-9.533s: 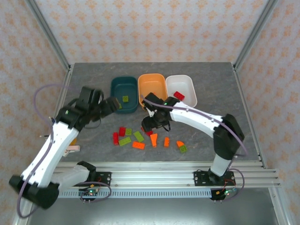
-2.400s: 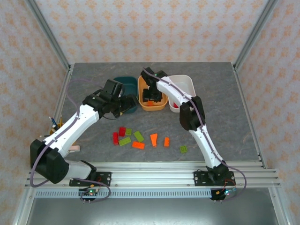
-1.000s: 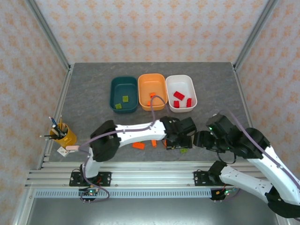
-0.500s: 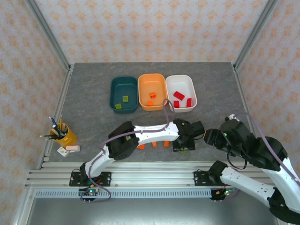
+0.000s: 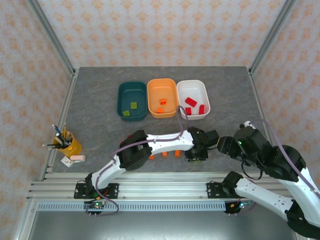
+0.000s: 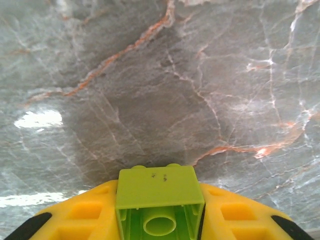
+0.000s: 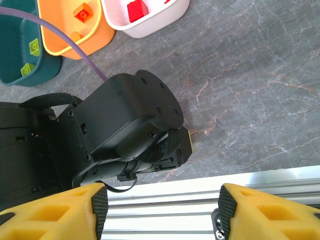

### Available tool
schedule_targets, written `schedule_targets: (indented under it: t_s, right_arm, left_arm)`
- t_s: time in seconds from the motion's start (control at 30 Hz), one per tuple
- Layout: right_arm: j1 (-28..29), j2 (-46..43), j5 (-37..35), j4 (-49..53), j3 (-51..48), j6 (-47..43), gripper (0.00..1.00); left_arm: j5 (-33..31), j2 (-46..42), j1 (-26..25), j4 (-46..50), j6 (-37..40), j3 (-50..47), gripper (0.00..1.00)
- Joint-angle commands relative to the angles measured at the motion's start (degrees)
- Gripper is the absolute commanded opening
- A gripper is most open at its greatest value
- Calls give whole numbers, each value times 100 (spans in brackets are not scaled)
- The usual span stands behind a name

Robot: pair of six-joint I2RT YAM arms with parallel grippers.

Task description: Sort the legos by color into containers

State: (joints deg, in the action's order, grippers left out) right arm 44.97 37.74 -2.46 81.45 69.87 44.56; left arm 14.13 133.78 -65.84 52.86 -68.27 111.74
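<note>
Top view: the left arm (image 5: 160, 142) reaches across the worktop (image 5: 100, 90). The left jaws are low over the grey stone, facing the right jaws close by; neither grip can be read from up here. Three orange legos (image 5: 164, 154) lie just behind the left jaws, along the arm. Well beyond both sets of jaws are the teal tub (image 5: 121, 97) with two green bricks (image 5: 133, 105), the orange tub (image 5: 162, 89) with two orange bricks (image 5: 163, 101), and the white tub (image 5: 195, 87) with red bricks (image 5: 190, 101). A pen cup (image 5: 67, 144) stands far off on the left arm's side. Left wrist view: the left jaws are clenched on a yellow-green lego (image 6: 160, 186), which sits between the yellow fingers (image 6: 85, 215) with its hollow underside toward the lens and bare worktop ahead of it. Right wrist view: the right jaws are released, fingers part open. The left arm's black wrist housing (image 7: 130, 125) sits just ahead of them, and the three tubs lie farther ahead, off to their left.
</note>
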Motion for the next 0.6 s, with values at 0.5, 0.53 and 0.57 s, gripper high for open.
schedule_targets:
  t_s: [0.5,0.53,0.57]
  right_arm:
    - [29,1784,1030,-2842,280,-965,64]
    - [29,2006,1106,-3042,304,-981,64]
    - [29,2240,1188,-3215,361,-1013,64]
  left_arm:
    - [-894,-2841,2675,750,1715,-1154,26]
    - [-789,-2946,2972,715,1837,-1271,26]
    - [-662,-3024,3251,682,1971,-1365,26]
